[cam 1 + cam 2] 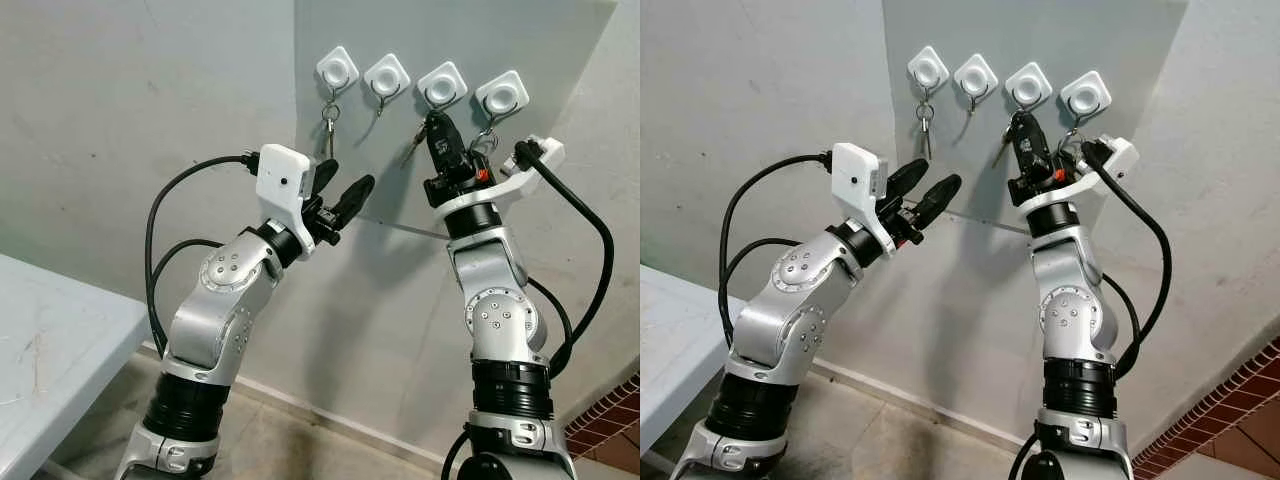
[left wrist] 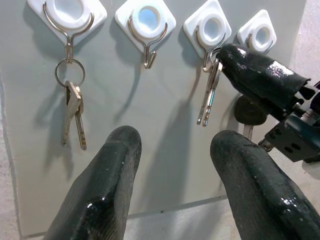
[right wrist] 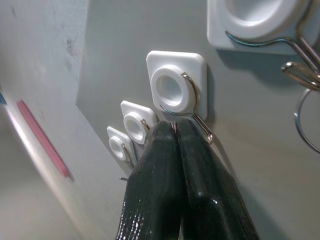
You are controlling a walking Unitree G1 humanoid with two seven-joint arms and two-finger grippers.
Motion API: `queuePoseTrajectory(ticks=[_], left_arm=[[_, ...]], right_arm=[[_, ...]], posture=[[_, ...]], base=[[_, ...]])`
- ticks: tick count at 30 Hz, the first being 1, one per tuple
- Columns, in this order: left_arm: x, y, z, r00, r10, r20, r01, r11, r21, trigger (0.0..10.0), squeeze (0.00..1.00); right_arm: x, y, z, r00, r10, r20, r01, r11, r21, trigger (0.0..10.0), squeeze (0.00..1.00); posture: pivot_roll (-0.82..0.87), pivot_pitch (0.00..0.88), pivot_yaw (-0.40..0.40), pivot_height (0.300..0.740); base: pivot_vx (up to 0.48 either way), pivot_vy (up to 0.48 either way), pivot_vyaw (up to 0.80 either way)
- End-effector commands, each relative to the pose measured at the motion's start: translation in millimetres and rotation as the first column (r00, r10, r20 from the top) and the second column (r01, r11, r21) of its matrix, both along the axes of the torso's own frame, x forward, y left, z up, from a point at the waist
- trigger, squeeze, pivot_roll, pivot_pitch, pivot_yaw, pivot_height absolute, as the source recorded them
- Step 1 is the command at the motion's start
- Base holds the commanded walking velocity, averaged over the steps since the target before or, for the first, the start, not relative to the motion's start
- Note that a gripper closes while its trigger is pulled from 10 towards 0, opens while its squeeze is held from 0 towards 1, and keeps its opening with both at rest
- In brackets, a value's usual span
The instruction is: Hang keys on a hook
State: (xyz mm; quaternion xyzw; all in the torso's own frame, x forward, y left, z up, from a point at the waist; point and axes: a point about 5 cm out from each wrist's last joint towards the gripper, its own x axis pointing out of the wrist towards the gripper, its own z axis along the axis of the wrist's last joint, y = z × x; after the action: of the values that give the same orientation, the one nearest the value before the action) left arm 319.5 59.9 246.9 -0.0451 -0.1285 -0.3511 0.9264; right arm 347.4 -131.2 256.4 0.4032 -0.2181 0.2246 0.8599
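Your right gripper (image 1: pixel 437 124) pinches keys (image 2: pixel 208 100) at the third hook (image 3: pixel 192 112); left gripper (image 1: pixel 345 188) spread wide, below.

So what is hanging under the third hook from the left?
Under the third hook a key bunch hangs; the right end effector pinches its top, hiding the ring.

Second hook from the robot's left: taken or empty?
Empty. The second hook carries no ring or key in the left wrist view, unlike the first hook, which holds a key set.

silver keys (image 2: pixel 207 97), hanging from third hook (image 2: pixel 207 52)
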Motion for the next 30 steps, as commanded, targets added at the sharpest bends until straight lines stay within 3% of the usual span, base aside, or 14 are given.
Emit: queuePoseTrajectory(ticks=[1,11,19,30], left_arm=[[-2.8,-2.9,9,0.999,-0.016,0.029,0.016,1.0,-0.004,10.0,0.0],[-3.8,-2.2,9,1.0,-0.011,0.025,0.011,1.0,-0.008,10.0,0.0],[-3.7,-1.5,9,1.0,-0.009,0.022,0.009,1.0,-0.01,10.0,0.0],[-4.1,-1.4,10,1.0,-0.004,0.016,0.004,1.0,-0.019,10.0,0.0]], right_arm=[[4.0,-1.7,-3,0.999,0.004,-0.04,-0.002,0.999,0.046,10.0,0.0],[-0.1,-1.7,-10,0.995,0.091,-0.035,-0.082,0.974,0.21,10.0,0.0],[-4.6,1.0,-12,0.99,0.143,-0.004,-0.138,0.96,0.245,10.0,0.0],[-2.8,-0.6,-21,0.987,0.151,-0.059,-0.128,0.948,0.291,10.0,0.0]], posture=[[0.2,0.0,0.016,0.736],[0.2,0.0,0.013,0.736],[0.2,0.0,0.013,0.736],[0.2,0.0,0.01,0.736]], base=[[0.0,0.0,0.0],[0.0,0.0,0.0],[0.0,0.0,0.0],[0.0,0.0,0.0]])
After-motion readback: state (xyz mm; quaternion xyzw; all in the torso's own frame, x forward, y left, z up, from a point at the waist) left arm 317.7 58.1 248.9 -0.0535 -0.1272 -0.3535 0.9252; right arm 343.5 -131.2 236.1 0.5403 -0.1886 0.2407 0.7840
